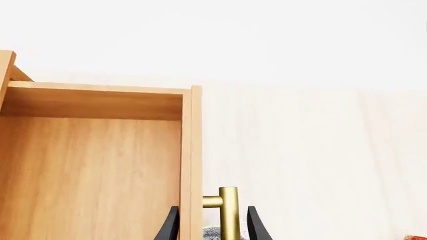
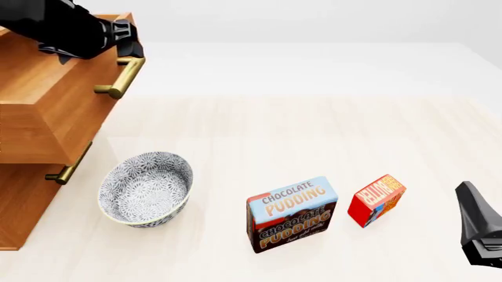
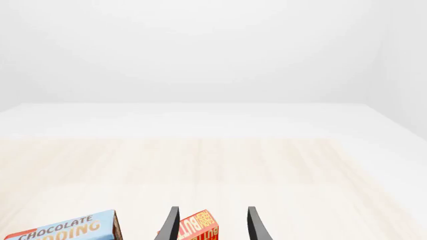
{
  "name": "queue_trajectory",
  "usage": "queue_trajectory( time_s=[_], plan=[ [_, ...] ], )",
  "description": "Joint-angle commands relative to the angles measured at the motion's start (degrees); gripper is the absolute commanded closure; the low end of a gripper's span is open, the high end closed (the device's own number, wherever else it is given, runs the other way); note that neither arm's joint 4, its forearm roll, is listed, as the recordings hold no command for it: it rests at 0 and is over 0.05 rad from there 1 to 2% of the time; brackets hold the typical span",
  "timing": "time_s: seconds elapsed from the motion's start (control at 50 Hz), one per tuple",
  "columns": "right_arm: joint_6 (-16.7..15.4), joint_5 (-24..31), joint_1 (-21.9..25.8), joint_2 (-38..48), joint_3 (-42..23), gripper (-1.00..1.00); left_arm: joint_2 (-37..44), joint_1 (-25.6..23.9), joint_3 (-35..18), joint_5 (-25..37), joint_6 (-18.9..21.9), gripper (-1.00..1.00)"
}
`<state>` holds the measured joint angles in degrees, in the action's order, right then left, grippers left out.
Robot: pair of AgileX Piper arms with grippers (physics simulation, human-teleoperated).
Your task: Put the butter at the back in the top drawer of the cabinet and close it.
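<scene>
Left gripper (image 1: 211, 227) sits at the brass handle (image 1: 229, 212) of the top drawer (image 2: 47, 88), its two dark fingers (image 1: 169, 227) spread on either side of the bar; in the left wrist view a clear gap shows between each finger and the handle, so the jaws are parted around it and not pressed on it. From the front camera the left arm (image 2: 67, 26) comes in over the upper left corner and ends right at the far end of that handle. The top drawer stands pulled out from the cabinet (image 2: 20, 200), jutting well past the drawer below, whose own brass handle (image 2: 70, 167) shows lower down, and the wrist camera looks into bare wooden boards inside it. Right gripper (image 3: 211, 225) hangs low at the near right edge of the table (image 2: 314, 117), seen from the front only as a dark shape in the corner; its fingers (image 3: 255, 225) are held apart and hold nothing, with the butter (image 2: 377, 198) showing between them in the right wrist view, lying farther out on the table. That small red box lies on the light wooden tabletop, just to the left of the right gripper and well apart from the cabinet. Just beside it on the left stands the larger chocolate pudding box (image 2: 292, 214), not touching it. Farther left, near the foot of the cabinet, rests a patterned bowl (image 2: 147, 188), upright and open to the top.
</scene>
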<state>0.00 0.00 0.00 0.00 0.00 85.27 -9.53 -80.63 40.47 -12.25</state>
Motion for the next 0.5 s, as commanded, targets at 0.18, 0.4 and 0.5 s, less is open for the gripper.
queue_trajectory(
  time_s=[0.18, 0.4, 0.5],
  plan=[
    [0.0, 0.0, 0.0, 0.0, 0.0, -1.0, 2.73, -1.5, 1.44, -0.12, 0.01, -1.0],
    [0.0, 0.0, 0.0, 0.0, 0.0, -1.0, 3.44, -2.68, 1.71, -0.56, -0.17, -1.0],
    [0.0, 0.0, 0.0, 0.0, 0.0, -1.0, 3.88, -3.38, 1.28, -0.46, -0.27, -1.0]
  ],
)
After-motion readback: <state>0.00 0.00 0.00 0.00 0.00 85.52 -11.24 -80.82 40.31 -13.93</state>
